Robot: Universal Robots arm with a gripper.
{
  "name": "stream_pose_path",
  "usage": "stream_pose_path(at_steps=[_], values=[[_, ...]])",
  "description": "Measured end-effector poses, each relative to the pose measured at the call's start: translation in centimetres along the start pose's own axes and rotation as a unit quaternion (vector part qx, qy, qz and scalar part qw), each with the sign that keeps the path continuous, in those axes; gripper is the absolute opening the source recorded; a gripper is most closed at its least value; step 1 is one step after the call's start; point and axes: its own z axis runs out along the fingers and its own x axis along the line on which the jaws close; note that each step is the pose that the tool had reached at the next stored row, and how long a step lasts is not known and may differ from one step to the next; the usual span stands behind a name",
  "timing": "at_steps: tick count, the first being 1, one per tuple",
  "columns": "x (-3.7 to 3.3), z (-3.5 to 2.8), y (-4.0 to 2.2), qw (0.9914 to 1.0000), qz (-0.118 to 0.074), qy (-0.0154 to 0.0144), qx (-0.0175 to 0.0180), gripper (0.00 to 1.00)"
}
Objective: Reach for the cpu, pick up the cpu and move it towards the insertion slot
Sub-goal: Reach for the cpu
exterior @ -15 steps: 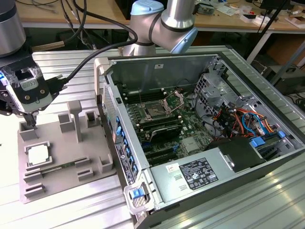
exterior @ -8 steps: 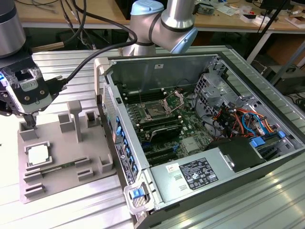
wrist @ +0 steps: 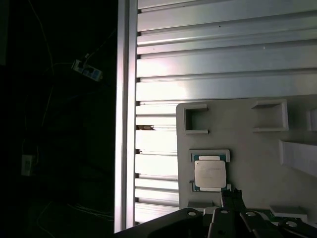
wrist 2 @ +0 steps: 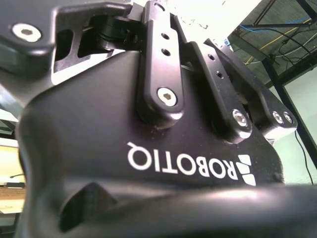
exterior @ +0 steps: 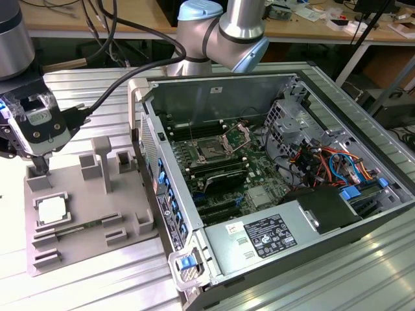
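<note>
The cpu (exterior: 50, 210) is a small square chip with a shiny top, lying flat in a framed recess of the grey tray (exterior: 84, 240) at the exterior view's left. My gripper (exterior: 40, 170) hangs just above the tray, a short way behind the cpu, with its dark fingers shut and nothing between them. In the first wrist view the gripper (wrist: 232, 196) points down close to one corner of the cpu (wrist: 210, 173), apart from it. The insertion slot (exterior: 211, 153), a dark square socket with its steel bracket raised, sits on the green board inside the open computer case.
The open case (exterior: 311, 84) stands to the exterior view's right of the tray, its side wall (exterior: 152, 155) between tray and socket. A labelled power-supply box (exterior: 269, 234) fills its near corner. Upright posts (exterior: 102, 162) rise from the tray. The arm's base (exterior: 227, 26) stands behind.
</note>
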Motion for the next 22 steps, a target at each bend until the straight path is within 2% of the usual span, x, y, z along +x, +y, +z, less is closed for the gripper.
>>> stream_pose_path(at_steps=[22], values=[[0.14,0.55,-0.02,1.0,0.0,0.0,0.0,0.11]])
